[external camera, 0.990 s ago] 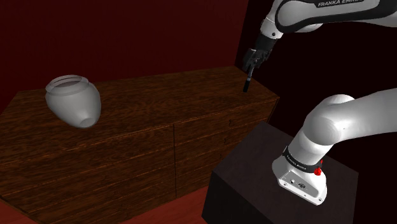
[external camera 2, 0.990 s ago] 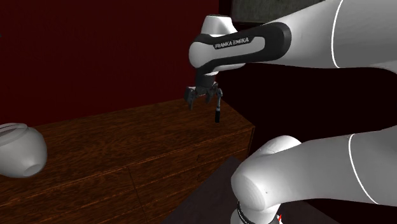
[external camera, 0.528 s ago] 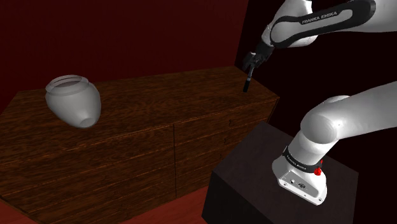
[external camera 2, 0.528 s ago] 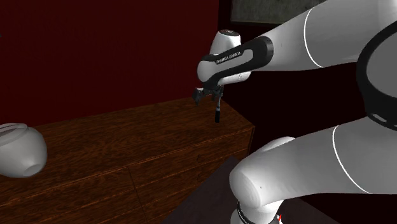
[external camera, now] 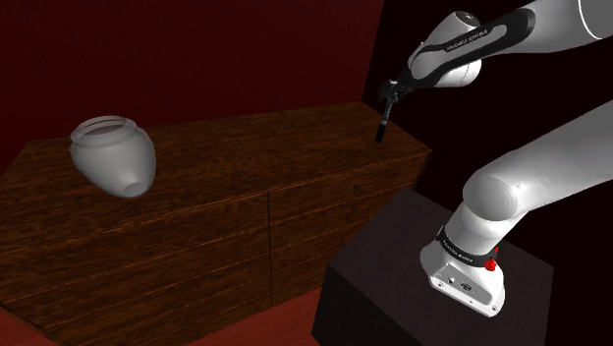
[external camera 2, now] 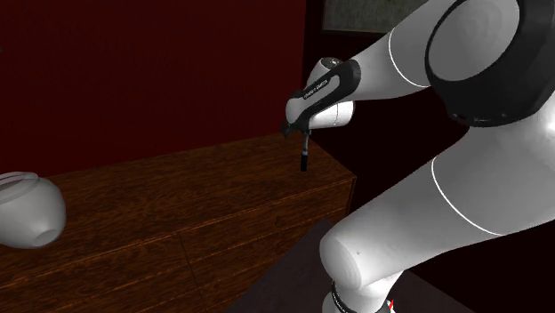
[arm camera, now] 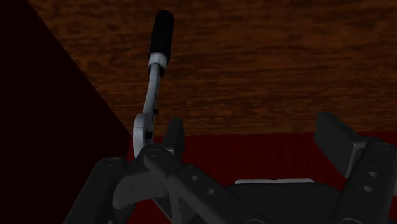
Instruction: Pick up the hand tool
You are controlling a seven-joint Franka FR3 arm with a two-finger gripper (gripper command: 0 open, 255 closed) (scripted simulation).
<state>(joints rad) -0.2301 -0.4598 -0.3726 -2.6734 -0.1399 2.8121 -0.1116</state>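
A: Entry one: hand tool?
B: Silver shaft, black grip. Upright, grip end down, at the far corner of the dark wooden dresser, on the shoulder view's right.

A: Entry two: gripper?
B: Fingers set wide, nothing between them. The tool's metal head sits just outside one finger; contact cannot be told.

A: Sundries?
B: One grey pot, upright, well apart.
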